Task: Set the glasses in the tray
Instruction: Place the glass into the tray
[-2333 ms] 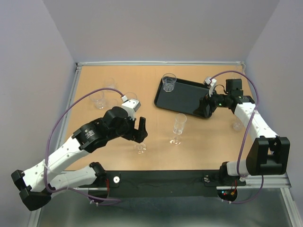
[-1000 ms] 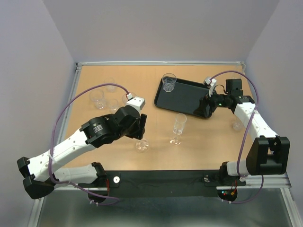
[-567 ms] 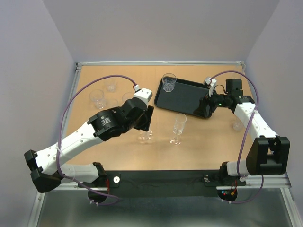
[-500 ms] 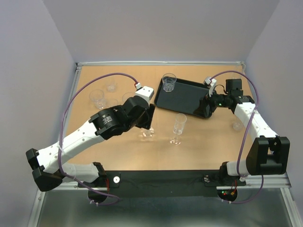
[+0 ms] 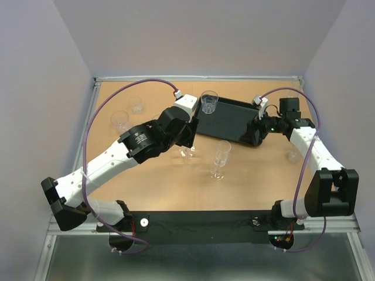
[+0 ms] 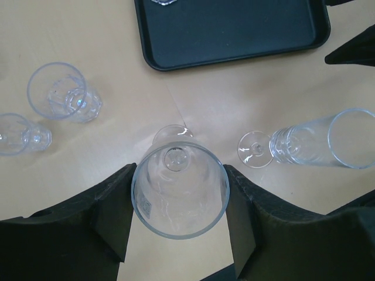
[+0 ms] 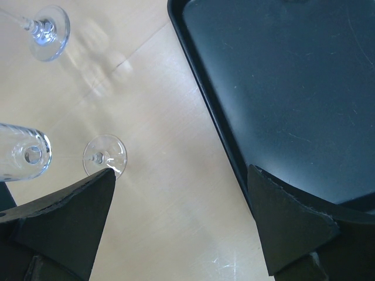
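Note:
My left gripper (image 5: 187, 142) is shut on a clear stemmed glass (image 6: 180, 190), with both pads against its bowl, and holds it just off the near left corner of the black tray (image 5: 234, 122). The glass hangs below the wrist in the top view (image 5: 186, 153). One tumbler (image 5: 208, 102) stands in the tray's far left corner. A tall flute (image 5: 221, 158) stands on the table in front of the tray and also shows in the left wrist view (image 6: 319, 140). My right gripper (image 7: 179, 225) is open and empty over the tray's near right edge (image 7: 234, 164).
Two tumblers (image 5: 120, 121) (image 5: 136, 105) stand at the far left, with two others in the left wrist view (image 6: 61, 93) (image 6: 17, 134). Another glass (image 5: 293, 155) stands by the right arm. The right wrist view shows two stem feet (image 7: 104, 156) (image 7: 47, 26).
My left gripper closed on the stemmed glass near the table's front and carried it away from me and to the right, up to the tray's near left corner. The right arm has not moved.

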You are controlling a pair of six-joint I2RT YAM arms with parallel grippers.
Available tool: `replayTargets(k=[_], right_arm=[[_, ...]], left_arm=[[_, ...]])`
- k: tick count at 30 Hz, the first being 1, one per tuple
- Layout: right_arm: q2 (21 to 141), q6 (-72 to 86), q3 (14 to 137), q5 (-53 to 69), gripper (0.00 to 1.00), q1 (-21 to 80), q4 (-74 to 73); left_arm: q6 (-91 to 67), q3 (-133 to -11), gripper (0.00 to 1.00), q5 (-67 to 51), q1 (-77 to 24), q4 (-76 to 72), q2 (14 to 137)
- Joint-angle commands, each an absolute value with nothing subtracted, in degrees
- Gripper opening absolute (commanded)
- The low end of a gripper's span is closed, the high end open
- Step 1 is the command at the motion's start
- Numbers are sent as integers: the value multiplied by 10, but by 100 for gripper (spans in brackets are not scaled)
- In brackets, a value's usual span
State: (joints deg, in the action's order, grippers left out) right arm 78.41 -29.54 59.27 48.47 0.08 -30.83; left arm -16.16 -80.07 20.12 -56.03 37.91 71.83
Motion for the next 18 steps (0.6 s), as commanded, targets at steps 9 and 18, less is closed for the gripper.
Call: replayTargets(k=[9,18], right_arm=[[782,-293,593,490,99,3,-288],[784,-292,593,490,99,3,-288]], left_arm=[[-107,-881,29,178,-517,287,758],[-83,-929,29,152,-490,271,809]])
